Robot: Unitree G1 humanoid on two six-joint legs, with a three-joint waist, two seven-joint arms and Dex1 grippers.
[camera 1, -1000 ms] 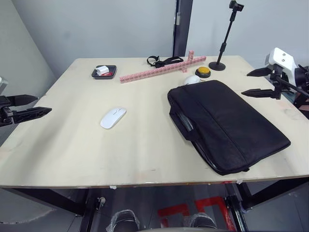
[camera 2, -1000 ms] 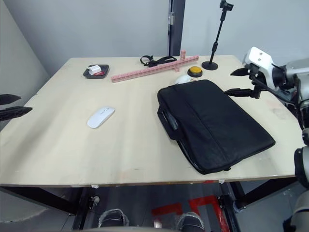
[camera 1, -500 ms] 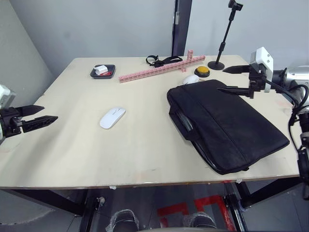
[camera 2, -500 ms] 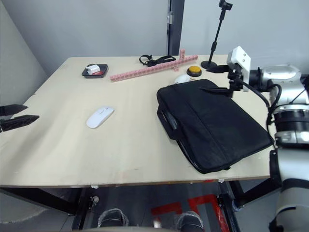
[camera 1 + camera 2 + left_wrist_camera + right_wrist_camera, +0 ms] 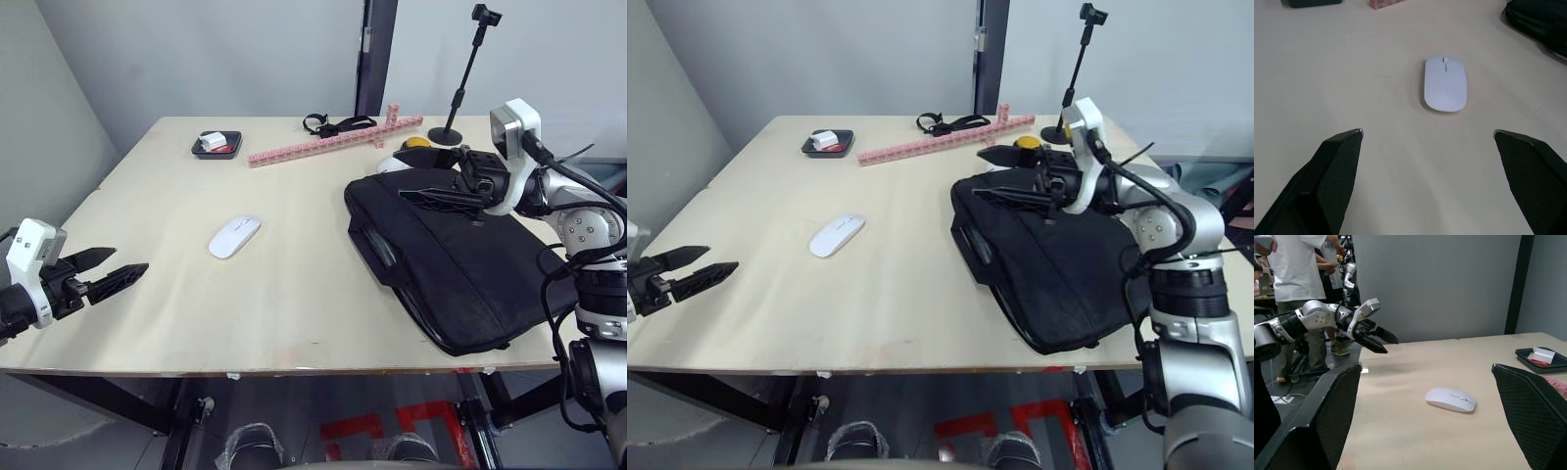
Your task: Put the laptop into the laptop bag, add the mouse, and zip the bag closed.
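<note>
The right gripper, fingers apart, hovers over the laptop bag at its far corner. The left gripper, also spread, hangs left of the mouse, which lies left of the bag.

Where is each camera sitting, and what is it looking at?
Left eye view: on the head, looking down over the table; both arms show, the right gripper over the laptop bag.
Right eye view: beside it, same scene.
Left wrist view: on the left wrist, facing the mouse between its open fingers.
Right wrist view: on the right wrist, facing across the table; it shows the left gripper and people standing behind.
All four views share the mouse.
</note>
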